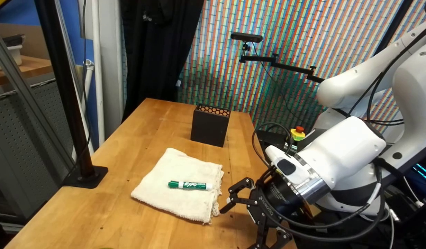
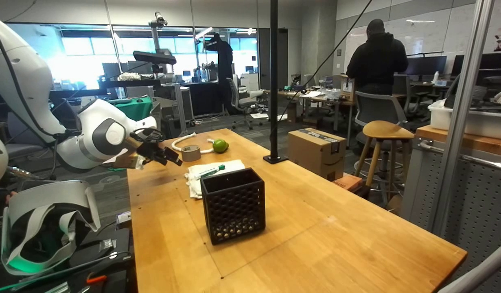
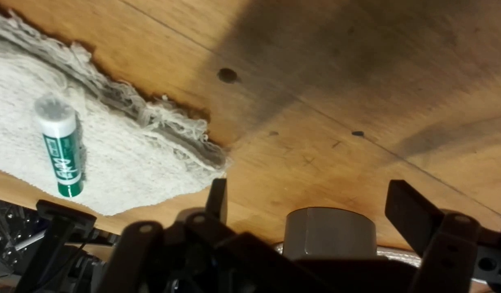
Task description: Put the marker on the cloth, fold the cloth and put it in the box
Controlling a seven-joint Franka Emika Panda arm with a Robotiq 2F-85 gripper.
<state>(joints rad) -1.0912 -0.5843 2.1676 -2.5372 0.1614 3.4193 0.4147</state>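
The green-and-white marker [image 1: 190, 185] lies flat on top of the cream cloth [image 1: 164, 174], and all views show it there. Layered, frayed edges run along the side of the cloth facing my gripper. Farther along the table stands the black box [image 2: 234, 203], upright, with its open top upward. My gripper [image 1: 239, 226] hovers beside the frayed side of the cloth, tilted over the table. In the wrist view the fingers of the gripper [image 3: 308, 194] are spread wide and hold nothing; one fingertip appears close to a cloth corner, though contact cannot be judged.
A grey tape roll [image 2: 191, 153] sits on the table beyond the cloth, showing between my spread fingers in the wrist view without being gripped. Near it are a white rope [image 2: 179, 142] and a green lime [image 2: 220, 145]. A black pole [image 2: 274, 101] rises from the table's edge.
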